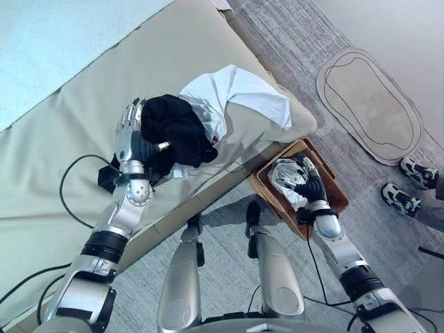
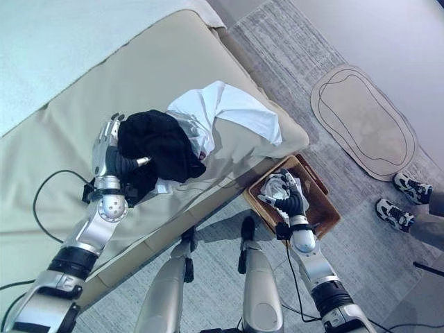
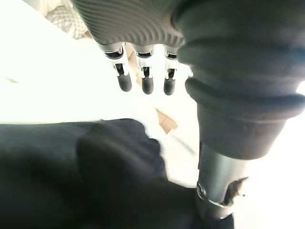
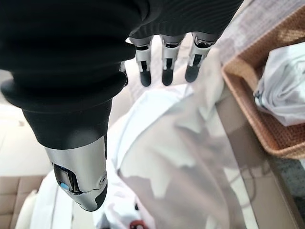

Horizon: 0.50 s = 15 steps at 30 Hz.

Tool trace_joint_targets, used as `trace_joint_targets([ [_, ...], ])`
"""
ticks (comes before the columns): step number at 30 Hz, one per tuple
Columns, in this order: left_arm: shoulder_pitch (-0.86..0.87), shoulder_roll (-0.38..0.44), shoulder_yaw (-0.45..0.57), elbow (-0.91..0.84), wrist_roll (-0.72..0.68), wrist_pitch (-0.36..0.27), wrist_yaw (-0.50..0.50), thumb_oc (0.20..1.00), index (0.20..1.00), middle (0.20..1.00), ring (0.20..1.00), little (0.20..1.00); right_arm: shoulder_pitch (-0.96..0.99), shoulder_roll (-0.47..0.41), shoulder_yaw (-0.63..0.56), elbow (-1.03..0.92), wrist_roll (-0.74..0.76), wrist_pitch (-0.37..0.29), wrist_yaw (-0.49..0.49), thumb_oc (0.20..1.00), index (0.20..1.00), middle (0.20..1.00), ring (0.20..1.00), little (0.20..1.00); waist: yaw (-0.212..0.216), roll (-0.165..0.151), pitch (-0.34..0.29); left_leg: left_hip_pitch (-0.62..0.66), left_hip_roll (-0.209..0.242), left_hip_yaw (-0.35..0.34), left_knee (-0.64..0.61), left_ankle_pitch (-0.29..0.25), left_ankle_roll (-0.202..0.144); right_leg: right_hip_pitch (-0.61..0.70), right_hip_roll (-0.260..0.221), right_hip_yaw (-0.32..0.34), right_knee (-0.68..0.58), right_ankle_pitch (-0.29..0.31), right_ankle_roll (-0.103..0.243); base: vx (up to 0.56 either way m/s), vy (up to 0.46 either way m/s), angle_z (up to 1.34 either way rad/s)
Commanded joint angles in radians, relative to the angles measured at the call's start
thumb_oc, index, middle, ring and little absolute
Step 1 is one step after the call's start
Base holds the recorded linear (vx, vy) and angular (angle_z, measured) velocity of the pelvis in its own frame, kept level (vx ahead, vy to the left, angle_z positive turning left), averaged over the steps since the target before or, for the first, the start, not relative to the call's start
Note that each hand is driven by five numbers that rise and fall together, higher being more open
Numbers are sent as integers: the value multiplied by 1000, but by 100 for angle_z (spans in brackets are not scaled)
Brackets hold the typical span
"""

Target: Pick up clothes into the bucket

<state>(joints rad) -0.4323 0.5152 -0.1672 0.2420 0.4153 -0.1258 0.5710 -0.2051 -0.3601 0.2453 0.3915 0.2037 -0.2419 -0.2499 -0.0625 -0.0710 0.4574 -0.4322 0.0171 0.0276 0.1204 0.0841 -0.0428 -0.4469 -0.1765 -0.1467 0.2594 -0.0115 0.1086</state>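
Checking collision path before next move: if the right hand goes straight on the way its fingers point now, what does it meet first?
Most likely the bed or the white garment on it. The right hand points forward over the basket, towards the bed, fingers open in its wrist view; the basket's inside is off to the side. Depth is unclear.

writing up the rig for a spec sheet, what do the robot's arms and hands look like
Both arms are silver-grey, jointed segments with black bands near the elbows and round silver joints at the wrists. The left hand and right hand each have a dark ribbed cover over the palm and thumb base, silver fingers ending in dark rounded tips, and a thicker thumb set apart, with a small blue mark on the right one.
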Motion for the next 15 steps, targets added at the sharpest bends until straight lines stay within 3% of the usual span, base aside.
trace_joint_targets([
  [1, -15, -6, 50, -83, -37, -66, -1, 1000, 1000, 1000, 1000, 1000, 35, 4, -23, -87, -13, -59, -11, 1000, 1000, 1000, 1000, 1000, 5, -25, -58, -43, 0, 1, 156, -130, 24, 18, -75, -7, -82, 102, 49, 29, -15, 5],
  [7, -35, -28, 31, -141, -76, -83, -36, 1000, 1000, 1000, 1000, 1000, 35, 3, -25, -91, -12, -50, -6, 1000, 1000, 1000, 1000, 1000, 4, -24, -54, -47, -3, 0, 160, -130, 27, 11, -75, -7, -77, 103, 46, 2, -2, 1],
  [15, -134, -17, -46, 99, 20, -5, 9, 1000, 1000, 1000, 1000, 1000, 18, -1, -12, -91, -9, -50, -7, 1000, 1000, 1000, 1000, 1000, -11, -33, -48, -66, 3, 7, 176, -133, 26, -11, -71, 3, -65, 100, 45, 0, 0, 0],
])
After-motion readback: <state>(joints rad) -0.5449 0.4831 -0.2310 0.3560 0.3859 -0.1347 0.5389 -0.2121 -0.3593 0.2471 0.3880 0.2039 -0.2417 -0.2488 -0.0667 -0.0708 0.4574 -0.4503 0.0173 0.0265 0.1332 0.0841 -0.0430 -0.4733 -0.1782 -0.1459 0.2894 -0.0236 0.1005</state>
